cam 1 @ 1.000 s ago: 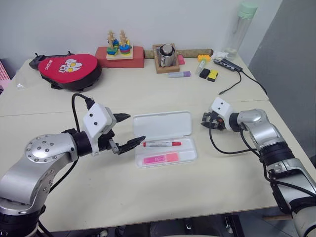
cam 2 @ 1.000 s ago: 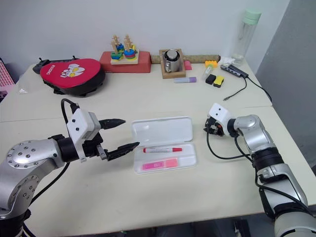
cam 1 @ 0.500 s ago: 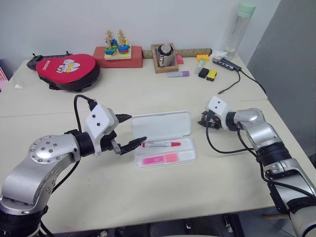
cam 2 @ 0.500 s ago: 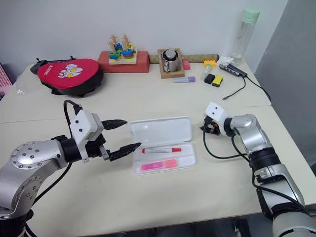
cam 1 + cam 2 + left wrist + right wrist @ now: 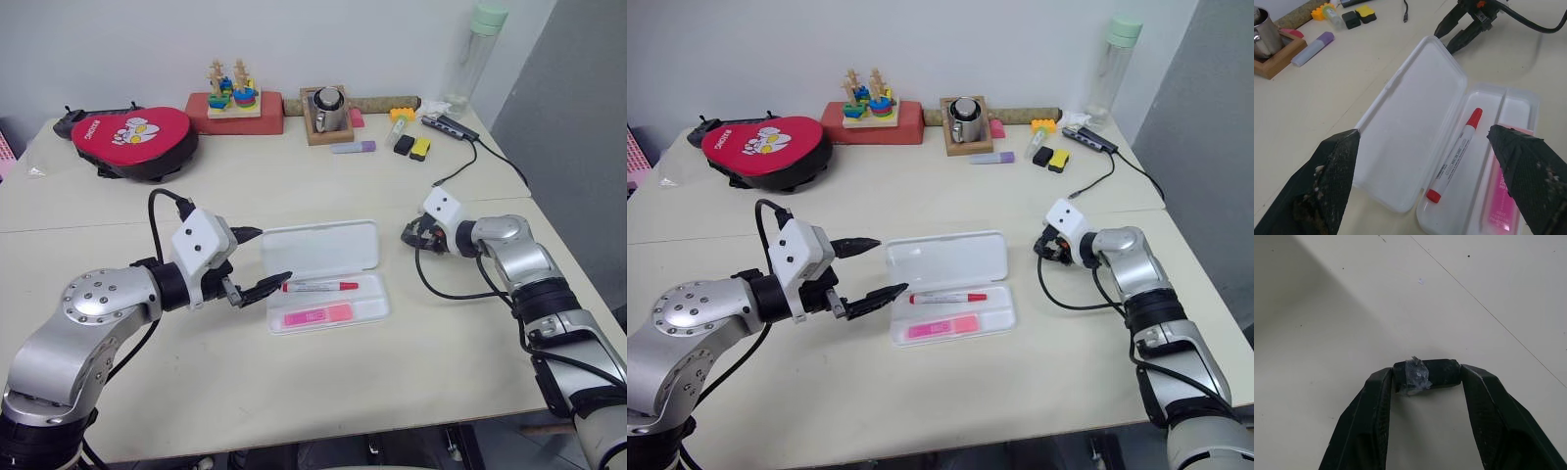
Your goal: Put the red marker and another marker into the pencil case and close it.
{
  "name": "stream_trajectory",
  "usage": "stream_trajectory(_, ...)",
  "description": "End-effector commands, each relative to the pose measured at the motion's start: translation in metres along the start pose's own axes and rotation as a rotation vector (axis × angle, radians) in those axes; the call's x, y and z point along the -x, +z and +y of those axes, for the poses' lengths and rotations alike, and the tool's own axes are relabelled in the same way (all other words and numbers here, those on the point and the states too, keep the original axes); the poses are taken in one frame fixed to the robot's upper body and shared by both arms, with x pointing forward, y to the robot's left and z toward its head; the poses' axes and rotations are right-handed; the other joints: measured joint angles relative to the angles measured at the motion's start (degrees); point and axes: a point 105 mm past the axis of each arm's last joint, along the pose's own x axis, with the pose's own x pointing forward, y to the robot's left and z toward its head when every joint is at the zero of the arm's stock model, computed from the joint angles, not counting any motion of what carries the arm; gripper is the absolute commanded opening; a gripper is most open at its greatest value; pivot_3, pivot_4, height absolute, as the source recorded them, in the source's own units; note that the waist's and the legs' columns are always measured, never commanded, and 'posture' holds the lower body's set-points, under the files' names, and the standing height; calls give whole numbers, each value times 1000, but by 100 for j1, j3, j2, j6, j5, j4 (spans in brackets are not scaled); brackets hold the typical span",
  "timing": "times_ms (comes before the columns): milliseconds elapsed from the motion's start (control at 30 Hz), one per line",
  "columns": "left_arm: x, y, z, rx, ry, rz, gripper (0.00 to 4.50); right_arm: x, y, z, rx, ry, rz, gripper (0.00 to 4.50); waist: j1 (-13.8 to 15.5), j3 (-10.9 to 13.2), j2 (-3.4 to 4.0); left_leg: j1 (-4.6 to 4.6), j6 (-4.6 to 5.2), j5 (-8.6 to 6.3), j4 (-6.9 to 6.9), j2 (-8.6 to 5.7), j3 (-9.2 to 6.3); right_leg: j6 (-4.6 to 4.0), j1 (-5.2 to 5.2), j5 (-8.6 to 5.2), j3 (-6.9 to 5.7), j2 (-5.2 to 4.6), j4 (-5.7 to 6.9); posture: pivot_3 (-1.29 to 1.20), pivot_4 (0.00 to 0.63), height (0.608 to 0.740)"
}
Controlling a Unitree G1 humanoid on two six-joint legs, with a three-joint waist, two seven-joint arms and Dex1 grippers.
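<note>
Red marker lies in open pencil case; left claw spread.

Cream table; white wall behind; grey panel at right.

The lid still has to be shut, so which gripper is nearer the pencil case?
Left. The left gripper sits open at the pencil case's left end, one fingertip at the tray edge; the right gripper is low at the table, several centimetres right of the case.
</note>
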Motion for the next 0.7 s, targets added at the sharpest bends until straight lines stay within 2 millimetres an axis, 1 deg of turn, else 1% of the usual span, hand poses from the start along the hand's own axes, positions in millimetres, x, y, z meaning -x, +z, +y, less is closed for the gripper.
stream_trajectory(33,1,6,3,-29,21,-19,4464,3,7,-9,-8,-31,-28,2247,0,0,0,0,0,0,0,0,0,0,0,0,0,0,0,0,150,740)
stream_trajectory(200,2,5,3,-31,23,-17,4464,4,2,-7,-11,-8,-11,2247,-1,0,0,1,0,0,2,0,0,3,0,-2,0,0,1,0,150,740)
stream_trajectory(267,2,5,3,-32,23,-15,4464,6,-4,-7,-1,-13,14,2247,0,0,0,1,0,0,2,0,0,3,1,-2,0,0,1,0,150,740)
stream_trajectory(400,1,4,2,-30,23,-15,4464,9,-13,-17,9,-71,55,2247,3,0,0,1,0,0,1,0,0,1,1,-1,0,0,1,0,150,740)
stream_trajectory(567,1,4,2,-30,21,-15,4464,11,-17,-19,23,-72,74,2247,28,-1,-1,1,0,0,4,-2,-1,4,5,-2,0,-1,0,0,150,740)
stream_trajectory(700,-1,3,1,-28,17,-15,4464,19,-24,-22,45,-74,96,2247,53,0,-1,3,0,0,5,-3,-2,10,8,-5,-1,-1,0,0,150,740)
